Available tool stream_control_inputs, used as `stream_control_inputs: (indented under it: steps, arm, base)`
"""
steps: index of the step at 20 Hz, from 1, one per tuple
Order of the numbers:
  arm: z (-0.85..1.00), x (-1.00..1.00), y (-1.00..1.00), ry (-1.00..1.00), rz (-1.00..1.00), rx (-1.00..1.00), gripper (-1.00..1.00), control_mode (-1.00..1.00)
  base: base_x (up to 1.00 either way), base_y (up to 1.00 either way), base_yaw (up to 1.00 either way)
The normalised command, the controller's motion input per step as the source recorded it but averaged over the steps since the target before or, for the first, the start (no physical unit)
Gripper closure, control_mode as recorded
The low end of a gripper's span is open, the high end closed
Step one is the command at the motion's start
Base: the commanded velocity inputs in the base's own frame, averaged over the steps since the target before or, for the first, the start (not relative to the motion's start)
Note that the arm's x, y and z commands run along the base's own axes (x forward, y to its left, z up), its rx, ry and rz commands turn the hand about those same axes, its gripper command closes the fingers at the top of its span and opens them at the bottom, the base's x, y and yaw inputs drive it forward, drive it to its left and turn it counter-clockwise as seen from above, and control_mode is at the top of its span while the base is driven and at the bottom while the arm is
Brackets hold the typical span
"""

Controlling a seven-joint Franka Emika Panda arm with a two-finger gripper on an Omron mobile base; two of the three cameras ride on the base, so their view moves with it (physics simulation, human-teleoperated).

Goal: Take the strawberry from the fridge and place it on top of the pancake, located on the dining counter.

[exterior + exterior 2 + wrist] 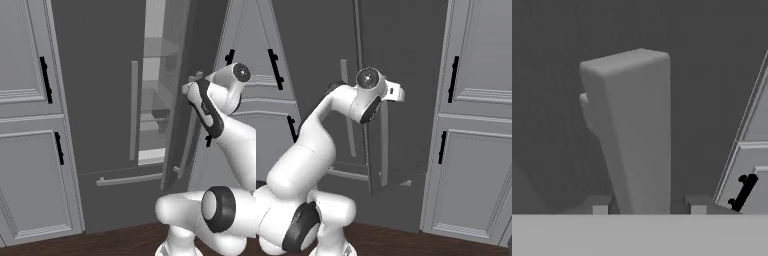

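Where its right door stands ajar, the tall dark grey two-door fridge shows a pale interior with glass shelves. The gripper is at that door's long grey vertical bar handle — fingers spread either side of the bar, not closed on it.

Grey cabinets — black handles

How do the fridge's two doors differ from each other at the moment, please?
The fridge's left door sits shut and flush, while the right door is swung partly open, showing pale shelves through the gap. The left door's handle hangs free; the right door's handle stands between the gripper fingertips. Both doors are dark grey with long vertical bar handles.
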Motion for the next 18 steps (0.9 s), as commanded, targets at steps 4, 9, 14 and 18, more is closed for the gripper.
stream_control_inputs:
  steps: [4,9,14,18]
  arm:
    - [0.00,-1.00,-0.94,0.11,0.00,0.14,-1.00,-1.00]
    - [0.03,-1.00,-0.89,0.05,-0.02,0.12,-1.00,-1.00]
    - [0.23,-0.90,0.03,0.12,-0.17,-0.04,-1.00,-1.00]
    - [0.05,-0.08,0.99,0.51,-0.14,-0.40,-1.00,-1.00]
  base:
    - [0.00,0.00,0.00]
    - [0.00,0.00,0.00]
    - [0.00,0.00,0.00]
    - [0.00,0.00,0.00]
